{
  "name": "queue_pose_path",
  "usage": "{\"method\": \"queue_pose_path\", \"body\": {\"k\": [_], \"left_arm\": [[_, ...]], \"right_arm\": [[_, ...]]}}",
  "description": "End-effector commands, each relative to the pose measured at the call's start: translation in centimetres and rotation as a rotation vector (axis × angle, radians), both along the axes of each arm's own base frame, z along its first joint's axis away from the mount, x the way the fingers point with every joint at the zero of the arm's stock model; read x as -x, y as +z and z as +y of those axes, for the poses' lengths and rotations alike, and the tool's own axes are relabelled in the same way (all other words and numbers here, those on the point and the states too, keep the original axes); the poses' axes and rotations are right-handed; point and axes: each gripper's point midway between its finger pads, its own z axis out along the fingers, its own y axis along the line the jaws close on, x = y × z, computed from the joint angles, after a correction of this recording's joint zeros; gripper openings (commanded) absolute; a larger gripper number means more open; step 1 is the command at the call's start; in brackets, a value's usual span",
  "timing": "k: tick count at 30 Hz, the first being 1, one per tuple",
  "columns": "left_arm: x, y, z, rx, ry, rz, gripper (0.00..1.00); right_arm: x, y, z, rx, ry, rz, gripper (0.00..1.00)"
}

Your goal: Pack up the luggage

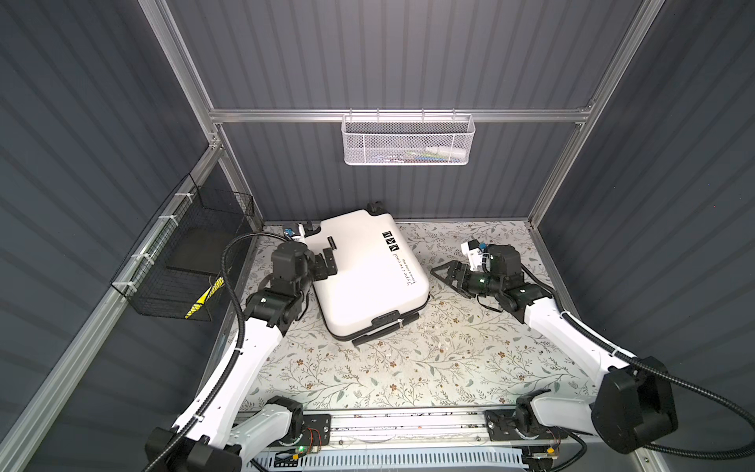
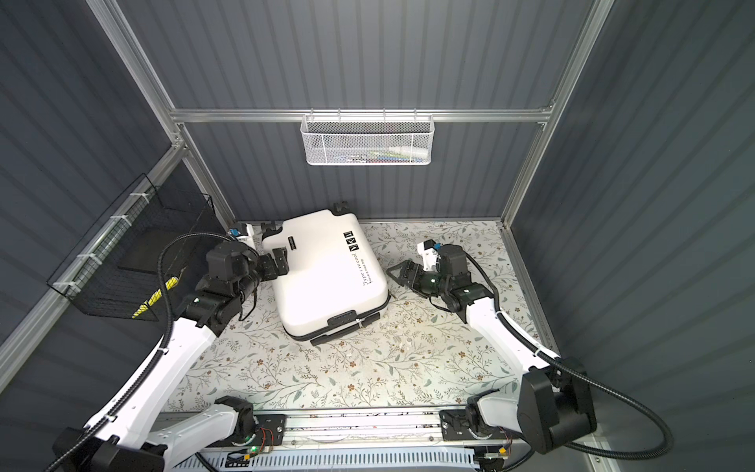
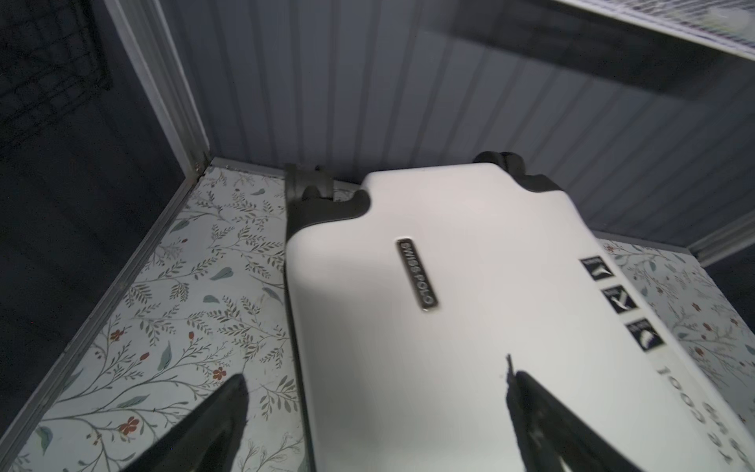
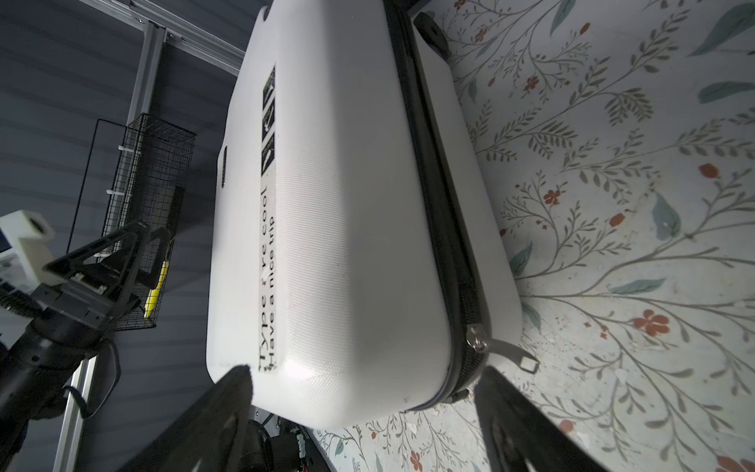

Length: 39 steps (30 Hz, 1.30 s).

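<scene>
Here, a black wire basket (image 1: 184,261) hangs on the left wall. Beside it, the left gripper (image 1: 327,265) is spread wide and empty, its fingers (image 3: 212,425) straddling the left edge of the luggage (image 1: 367,278). The luggage, a closed white suitcase, lies flat on the floral table (image 1: 408,367), left of centre near the back wall. To its right, just apart from it, the right gripper (image 1: 443,276) is also spread open, holding nothing.

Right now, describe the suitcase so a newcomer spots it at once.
On the floral tabletop, near the back wall, lies the luggage, closed and flat. Unlike the white mesh basket and black wire basket on the walls, it is a solid white shell with black script and square icons.
</scene>
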Motion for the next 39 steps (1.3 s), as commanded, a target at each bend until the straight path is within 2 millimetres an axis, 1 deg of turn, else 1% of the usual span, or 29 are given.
{"method": "queue_pose_path", "body": {"k": [1, 3, 5, 11, 16, 23, 26, 29, 33, 34, 37, 39], "left_arm": [[-0.9, -1.7, 0.1, 0.152, -0.054, 0.078, 1.00], [-1.4, -2.5, 0.7, 0.196, -0.051, 0.096, 1.00], [-1.8, -2.9, 0.6, 0.219, -0.068, 0.097, 1.00], [-3.2, -2.9, -1.5, 0.286, -0.178, 0.086, 1.00], [-4.5, -3.3, -3.5, 0.360, -0.270, 0.102, 1.00], [-6.6, -3.3, -4.7, 0.415, -0.313, 0.098, 1.00], [-7.9, -3.0, -5.8, 0.424, -0.335, 0.096, 1.00], [-9.2, -2.8, -7.8, 0.409, -0.374, 0.102, 1.00], [-11.6, -2.9, -10.7, 0.387, -0.421, 0.117, 1.00], [-12.5, -2.3, -11.2, 0.385, -0.430, 0.110, 1.00], [-14.5, -2.2, -11.6, 0.383, -0.428, 0.124, 1.00], [-15.3, -2.1, -11.5, 0.360, -0.420, 0.131, 1.00]], "right_arm": [[-0.1, 1.4, 0.6, -0.028, 0.044, -0.024, 0.88], [-0.1, 1.5, 0.9, -0.038, 0.051, -0.022, 0.88], [-0.1, 1.5, 1.0, -0.046, 0.055, -0.020, 0.88], [0.1, 1.2, 1.7, -0.064, 0.072, -0.011, 0.88], [0.4, 0.8, 2.6, -0.073, 0.088, 0.000, 0.88], [1.3, 0.3, 3.4, -0.082, 0.098, 0.011, 0.88], [2.1, 0.0, 3.6, -0.097, 0.093, 0.020, 0.88], [2.8, -0.2, 3.6, -0.106, 0.089, 0.022, 0.88], [3.5, 0.2, 3.5, -0.110, 0.094, 0.016, 0.88], [3.6, 0.3, 3.4, -0.106, 0.095, 0.011, 0.88], [4.2, 0.8, 2.9, -0.073, 0.096, -0.009, 0.88], [4.6, 0.8, 2.2, -0.044, 0.085, -0.023, 0.88]]}}
